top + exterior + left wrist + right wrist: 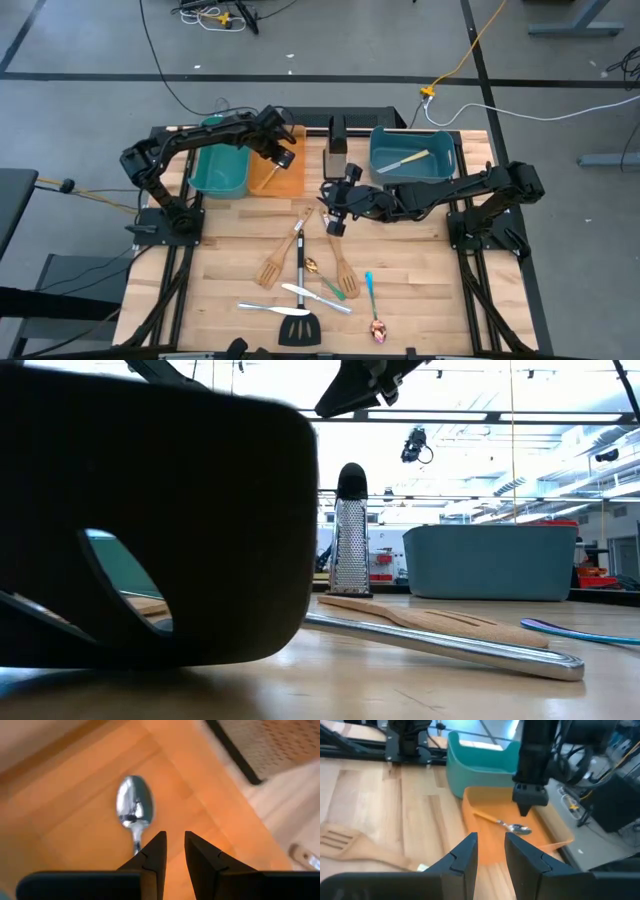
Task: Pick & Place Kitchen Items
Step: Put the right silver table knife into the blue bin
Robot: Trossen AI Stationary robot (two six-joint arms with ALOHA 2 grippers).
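Wooden table [420,280]: utensils [300,275], three bins [275,172], probably grater [336,160].

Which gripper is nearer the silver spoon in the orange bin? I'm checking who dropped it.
Left. The left gripper hangs just above the silver spoon in the orange bin; the right gripper is over the table beside the bin.

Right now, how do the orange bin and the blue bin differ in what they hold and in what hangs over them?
The orange bin holds a silver spoon; the blue bin holds a pale-handled utensil. The left gripper hangs over the orange bin, jaws slightly apart just above the spoon; no gripper is over the blue bin, with the right gripper over the table. Both bins sit along the table's far edge.
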